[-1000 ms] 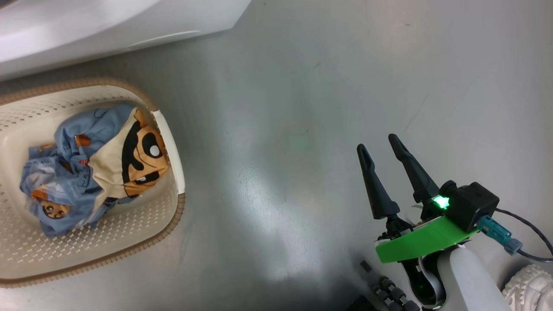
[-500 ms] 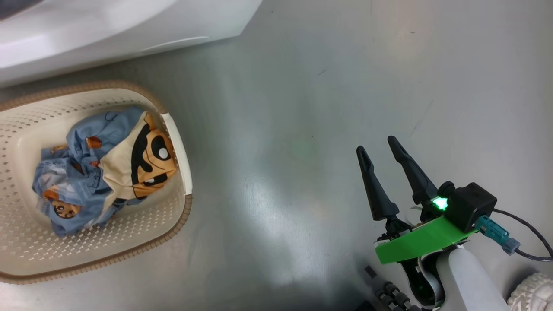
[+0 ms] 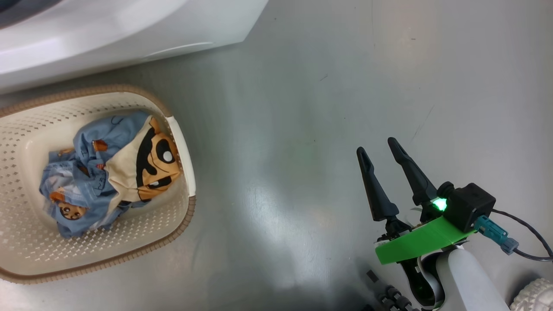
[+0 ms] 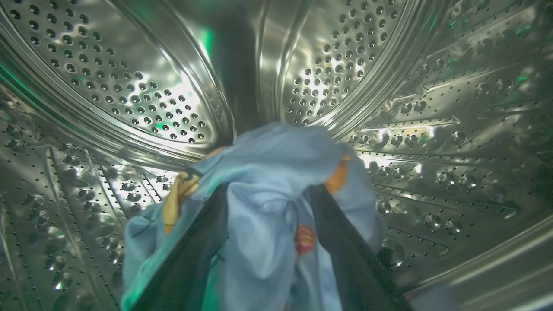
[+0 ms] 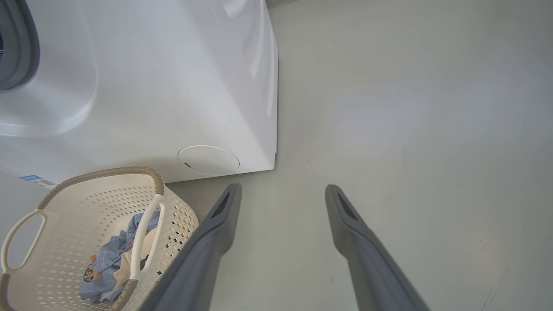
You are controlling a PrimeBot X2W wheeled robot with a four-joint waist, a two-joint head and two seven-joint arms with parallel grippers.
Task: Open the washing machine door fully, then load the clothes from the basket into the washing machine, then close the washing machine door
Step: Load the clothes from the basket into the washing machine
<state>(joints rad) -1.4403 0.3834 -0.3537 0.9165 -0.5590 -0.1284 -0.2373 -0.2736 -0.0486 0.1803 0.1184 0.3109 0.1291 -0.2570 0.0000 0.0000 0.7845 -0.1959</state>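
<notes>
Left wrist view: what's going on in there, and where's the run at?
The left jaws are inside the steel drum. They stand apart, with a light blue garment bunched between and over them, and seem to be letting it go. More clothes lie in the basket on the floor beside the washing machine. The right jaws are open and empty above the floor.

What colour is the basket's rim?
Brown, with a woven look, on the cream basket; the head view shows it best.
</notes>
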